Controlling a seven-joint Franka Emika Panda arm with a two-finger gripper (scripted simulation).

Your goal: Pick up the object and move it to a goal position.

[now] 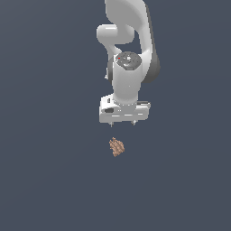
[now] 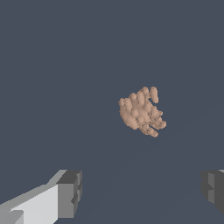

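One arm, one target, and a plain dark desk [image 1: 45,180] that fills both views with nothing else on it that I can see. Largest first: my white arm [image 1: 131,58] comes down from the top of the exterior view, wrist pointing straight down. Below it my pincer [image 1: 122,122] hangs above the surface, jaws spread wide; in the wrist view both dark pads [image 2: 70,192] show far apart with bare desk between them, nothing held. Smallest: the object [image 1: 117,147], a knobbly brown-tan lump, lies on the desk just below the pincer in the exterior view and a touch toward that view's left. In the wrist view the object [image 2: 141,112] sits ahead of the line between the pads, not between them.

Step in hand, as I judge it: line up over the lump before descending. To do it well, I should shift sideways until the lump lies midway between the pads, then drop straight down and close only once the pads flank it (its bumpy surface may give uneven contact, so a centred squeeze across its bulk seems safest). It is much smaller than the pincer, so a small offset could nudge it aside.

Room: open on every side; no desk edge or obstacle in view. No goal marker is visible.
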